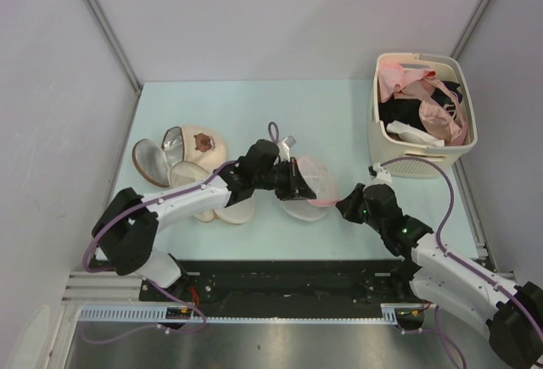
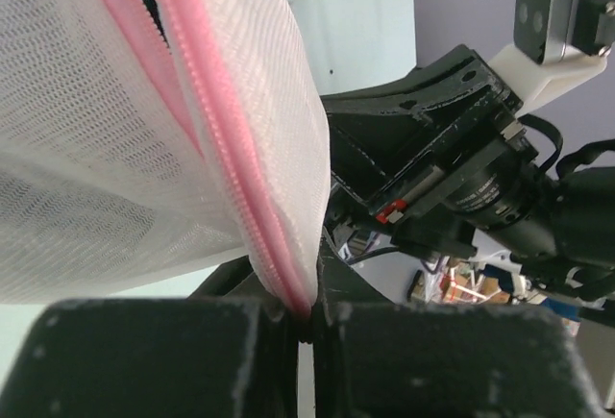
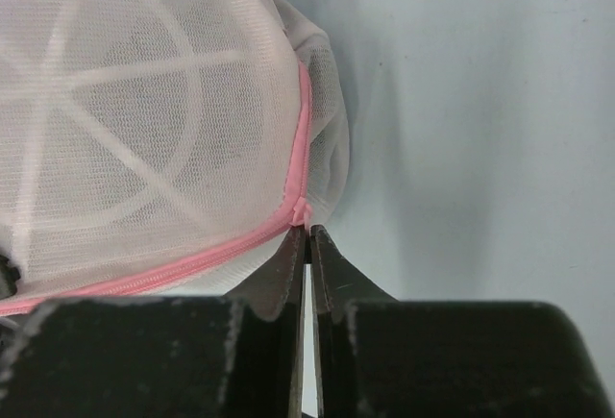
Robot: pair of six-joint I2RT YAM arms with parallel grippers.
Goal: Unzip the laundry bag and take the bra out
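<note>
Right wrist: laundry bag against pincer

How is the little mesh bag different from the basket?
The bag is small, round and soft, made of see-through white mesh with a pink zip; the basket is bigger, boxy, stiff cream plastic. The bag lies mid-table, pinched by the left end effector and the right end effector; the basket stands at the far right, untouched. Both are pale and sit on the table.
</note>
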